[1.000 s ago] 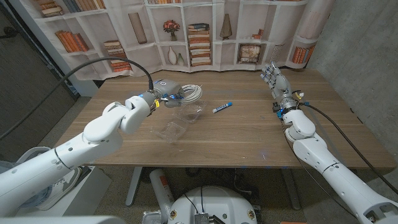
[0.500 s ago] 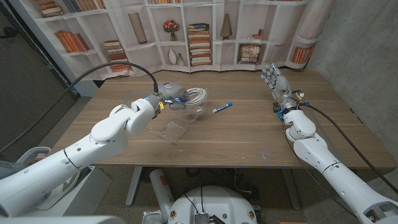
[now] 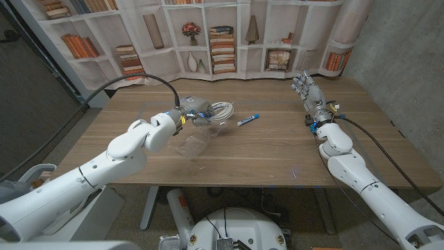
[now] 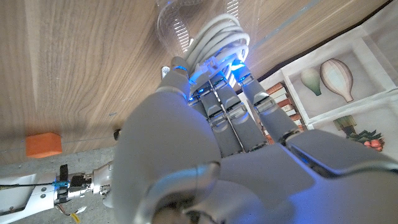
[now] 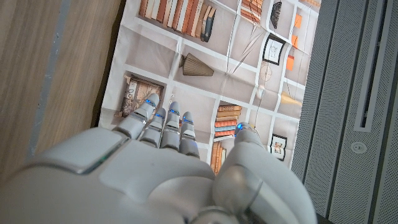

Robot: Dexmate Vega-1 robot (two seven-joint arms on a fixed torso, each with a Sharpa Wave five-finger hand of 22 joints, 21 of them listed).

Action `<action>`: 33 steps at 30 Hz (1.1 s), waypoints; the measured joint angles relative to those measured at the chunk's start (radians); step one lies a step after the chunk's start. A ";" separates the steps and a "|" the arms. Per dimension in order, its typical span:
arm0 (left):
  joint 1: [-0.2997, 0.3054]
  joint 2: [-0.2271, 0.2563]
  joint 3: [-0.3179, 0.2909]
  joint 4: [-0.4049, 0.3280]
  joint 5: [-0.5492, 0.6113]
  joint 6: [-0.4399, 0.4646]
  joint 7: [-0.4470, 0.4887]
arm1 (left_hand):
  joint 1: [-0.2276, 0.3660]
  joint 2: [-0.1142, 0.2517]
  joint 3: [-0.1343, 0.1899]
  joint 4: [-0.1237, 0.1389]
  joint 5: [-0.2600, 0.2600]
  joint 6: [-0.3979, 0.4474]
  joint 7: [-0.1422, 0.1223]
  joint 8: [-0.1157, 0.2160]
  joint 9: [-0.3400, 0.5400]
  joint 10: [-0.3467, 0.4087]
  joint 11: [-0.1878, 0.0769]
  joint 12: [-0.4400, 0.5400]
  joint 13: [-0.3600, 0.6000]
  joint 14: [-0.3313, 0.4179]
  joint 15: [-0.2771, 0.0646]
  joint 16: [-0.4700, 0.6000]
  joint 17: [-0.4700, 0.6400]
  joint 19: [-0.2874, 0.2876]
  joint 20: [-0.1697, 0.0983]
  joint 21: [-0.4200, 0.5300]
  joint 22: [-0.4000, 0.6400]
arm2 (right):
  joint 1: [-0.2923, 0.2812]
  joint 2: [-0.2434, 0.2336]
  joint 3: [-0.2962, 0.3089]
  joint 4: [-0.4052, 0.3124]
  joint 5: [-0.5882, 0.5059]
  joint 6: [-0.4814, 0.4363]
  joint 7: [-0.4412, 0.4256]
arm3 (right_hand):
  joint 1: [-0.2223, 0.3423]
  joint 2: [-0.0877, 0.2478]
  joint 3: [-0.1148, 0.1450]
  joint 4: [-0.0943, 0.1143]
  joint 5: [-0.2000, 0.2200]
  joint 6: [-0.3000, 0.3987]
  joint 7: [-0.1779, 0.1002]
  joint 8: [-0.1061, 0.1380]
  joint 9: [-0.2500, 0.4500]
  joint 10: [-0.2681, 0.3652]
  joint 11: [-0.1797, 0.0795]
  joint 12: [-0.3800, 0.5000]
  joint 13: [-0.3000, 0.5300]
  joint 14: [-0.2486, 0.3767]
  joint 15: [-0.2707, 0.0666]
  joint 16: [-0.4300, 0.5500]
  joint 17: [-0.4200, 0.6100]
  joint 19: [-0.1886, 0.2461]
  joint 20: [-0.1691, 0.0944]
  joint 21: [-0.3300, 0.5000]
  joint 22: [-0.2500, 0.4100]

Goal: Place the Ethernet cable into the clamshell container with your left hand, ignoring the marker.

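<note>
**Cable in my grip, box just below**

The coiled white cable (image 3: 220, 107) is held in my left robot hand (image 3: 195, 109) — in the left wrist view my fingers (image 4: 225, 106) close on the bundle (image 4: 214, 38) from behind, and the loops stick out past them. It hangs over the far part of the clear plastic box (image 3: 198, 139), which lies open on the worktop (image 3: 277, 153), its near half flat and its far half tilted up.

What I judge could go wrong: the box is light and thin, so a loop dragging on its raised half could shove or tip it. Let go too high or too far back, and the springy coil may spill over the rim. The blue-capped marker (image 3: 248, 119) lies just beside the box — a wide sweep could knock it.

My right robot hand (image 3: 307, 92) stands well apart, fingers spread, holding nothing.
</note>
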 measured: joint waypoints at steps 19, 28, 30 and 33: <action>0.010 -0.024 0.025 0.035 -0.029 0.015 0.032 | 0.003 0.004 -0.003 0.003 0.000 0.000 0.000 -0.006 0.001 -0.010 -0.010 -0.002 0.000 -0.041 0.016 0.000 -0.004 -0.026 0.008 -0.011 0.000 | 0.007 -0.002 -0.004 0.017 0.009 -0.007 0.016 | 0.000 0.000 0.000 0.000 0.000 0.000 0.000 0.000 0.000 0.000 0.000 0.000 0.000 0.000 0.000 0.000 0.000 0.000 0.000 0.000 0.000; 0.010 -0.033 0.036 0.055 -0.047 0.019 0.047 | 0.003 0.004 -0.004 0.004 0.000 0.011 -0.011 -0.013 0.006 -0.015 -0.015 -0.002 0.001 -0.053 0.019 0.000 0.000 -0.031 0.005 -0.015 0.000 | 0.009 -0.004 -0.006 0.021 0.013 -0.013 0.021 | 0.000 0.000 0.000 0.000 0.000 0.000 0.000 0.000 0.000 0.000 0.000 0.000 0.000 0.000 0.000 0.000 0.000 0.000 0.000 0.000 0.000; 0.009 -0.034 0.039 0.060 -0.056 0.018 0.050 | 0.002 0.005 -0.004 0.004 0.000 0.011 -0.011 -0.013 0.006 -0.016 -0.016 -0.002 0.001 -0.056 0.021 0.000 0.000 -0.039 0.007 -0.015 0.000 | 0.010 -0.005 -0.006 0.025 0.014 -0.015 0.023 | 0.000 0.000 0.000 0.000 0.000 0.000 0.000 0.000 0.000 0.000 0.000 0.000 0.000 0.000 0.000 0.000 0.000 0.000 0.000 0.000 0.000; 0.007 -0.035 0.041 0.064 -0.064 0.017 0.052 | 0.001 0.006 -0.009 0.009 0.000 0.011 -0.011 -0.014 0.006 -0.024 -0.024 -0.002 0.001 -0.079 0.025 0.000 -0.001 -0.045 0.005 -0.018 0.000 | 0.010 -0.005 -0.007 0.028 0.015 -0.017 0.024 | 0.000 0.000 0.000 0.000 0.000 0.000 0.000 0.000 0.000 0.000 0.000 0.000 0.000 0.000 0.000 0.000 0.000 0.000 0.000 0.000 0.000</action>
